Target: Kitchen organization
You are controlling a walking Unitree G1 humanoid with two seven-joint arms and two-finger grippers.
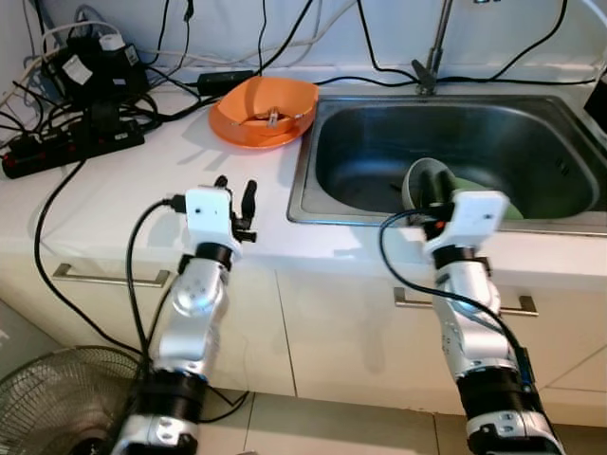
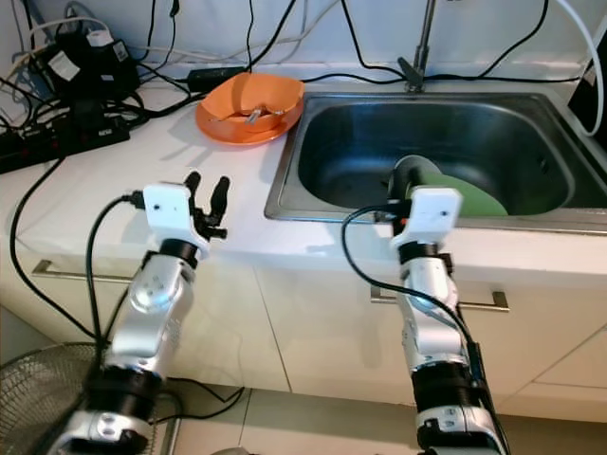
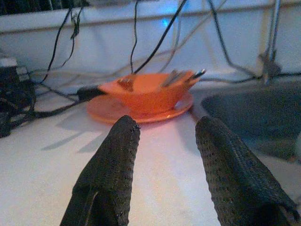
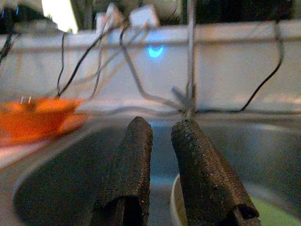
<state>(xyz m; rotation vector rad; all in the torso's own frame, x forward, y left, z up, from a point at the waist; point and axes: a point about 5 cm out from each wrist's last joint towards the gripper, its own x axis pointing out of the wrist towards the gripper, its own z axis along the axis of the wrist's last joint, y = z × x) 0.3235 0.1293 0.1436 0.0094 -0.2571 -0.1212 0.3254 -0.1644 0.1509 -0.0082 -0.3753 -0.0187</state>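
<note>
- Left arm rises from below, its left pincer raised over the white surface near the front edge, fingers spread wide apart and holding nothing.
- Right arm reaches up to the steel sink; the right pincer hangs over the sink's front rim, fingers only slightly parted, gripping nothing.
- A green plate and a pale bowl lie in the sink.
- An orange bowl with cutlery sits on an orange plate, on the surface just left of the sink.
</note>
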